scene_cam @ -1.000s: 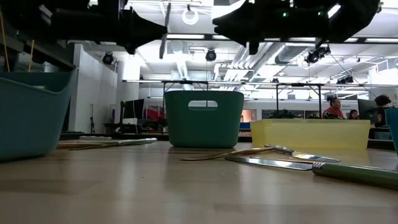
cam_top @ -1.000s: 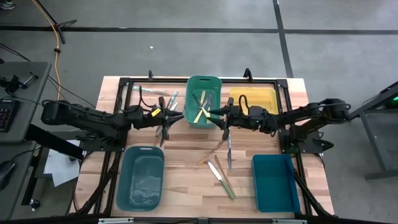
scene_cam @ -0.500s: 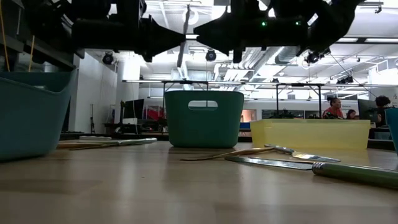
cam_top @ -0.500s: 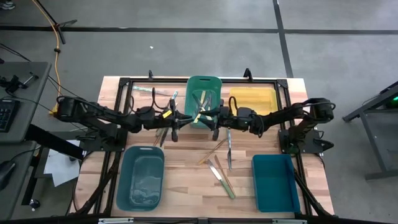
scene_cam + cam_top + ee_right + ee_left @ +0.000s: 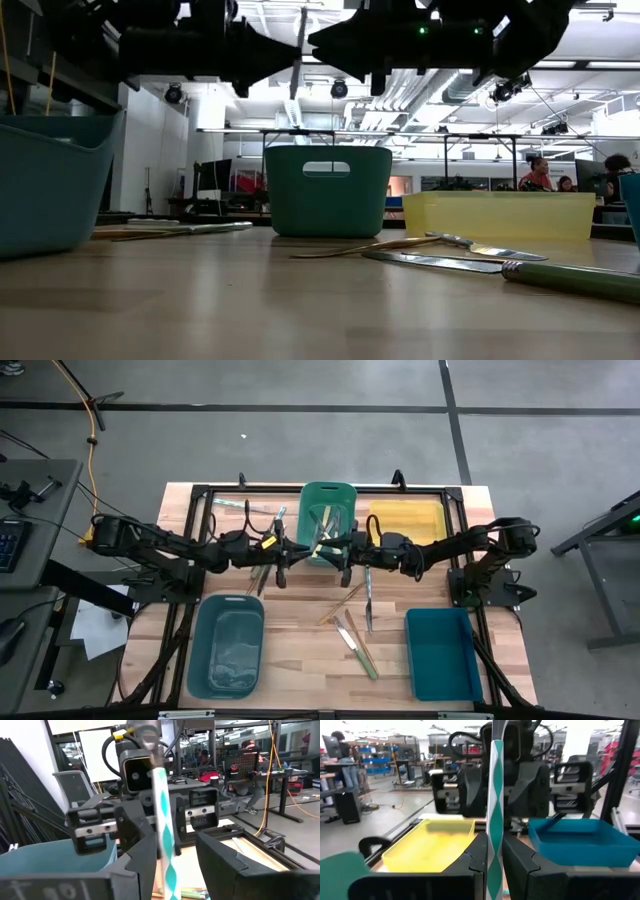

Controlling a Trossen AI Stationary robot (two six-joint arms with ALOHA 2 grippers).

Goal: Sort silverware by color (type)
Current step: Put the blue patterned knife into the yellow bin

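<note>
both arms have swung inward since a second ago and now meet nose to nose over the near rim of the green bin (image 5: 327, 525); over the last half second they have hardly shifted. the left gripper (image 5: 287, 552) is clamped on a teal-and-white patterned utensil (image 5: 495, 820), which stands upright between its fingers (image 5: 470, 865) in the left wrist view. the right gripper (image 5: 341, 550) faces it with jaws spread, one finger on each side of the same handle (image 5: 164, 827) in its own wrist view and, as far as that view shows, not yet pressing on it.

this looks like a hand-over. to do it well, the right jaws should close squarely on the handle just above or below the left fingers, not over them, and the left should let go only once the right has a firm pinch, or the piece may drop onto the bin rim. after that, a straight pull away from the left gripper would keep the handle from twisting.

the rest of the silverware (image 5: 358, 622) lies on the table (image 5: 300, 650) below and in front of the right gripper, with more pieces (image 5: 262, 520) beside the left one and a few already in the green bin. the yellow bin (image 5: 405, 518) and dark teal bin (image 5: 440, 653) sit on the right gripper's side.
</note>
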